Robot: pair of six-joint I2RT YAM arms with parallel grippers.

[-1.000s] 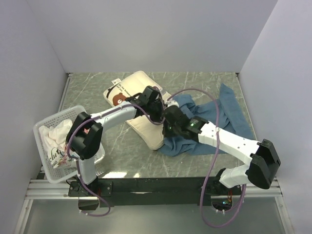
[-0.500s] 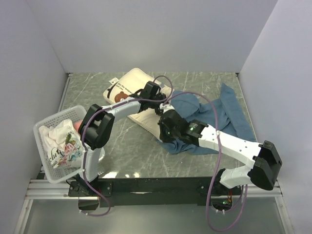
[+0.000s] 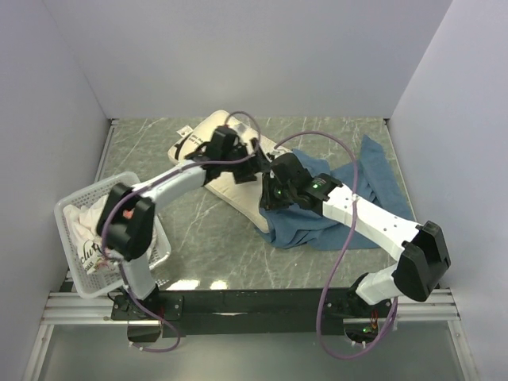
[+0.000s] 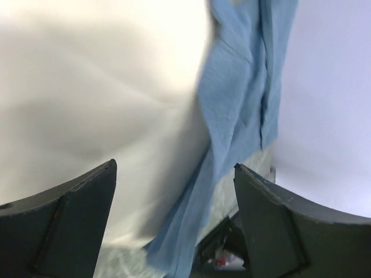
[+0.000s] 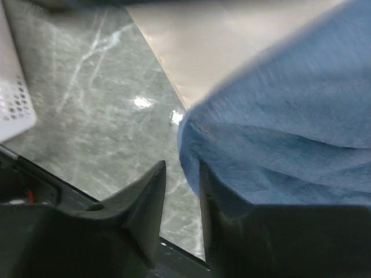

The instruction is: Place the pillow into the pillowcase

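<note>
The table carries the pillow just off centre toward 11 o'clock. Its 5 o'clock end is covered by the edge of the pillowcase, which sprawls toward 3 o'clock; whether that end is inside the mouth or only under a fold I cannot tell. Most of the pillow is bare, so the likeliest failure is the loose cloth sliding off, since nothing pins it. The basket at 8 o'clock sits close to the left elbow, which could knock it. The left gripper hangs over the pillow, fingers spread wide and empty. The right gripper is barely parted, with the cloth beyond its fingers and nothing visibly pinched; a hasty regrasp could catch both layers and seal the mouth.
</note>
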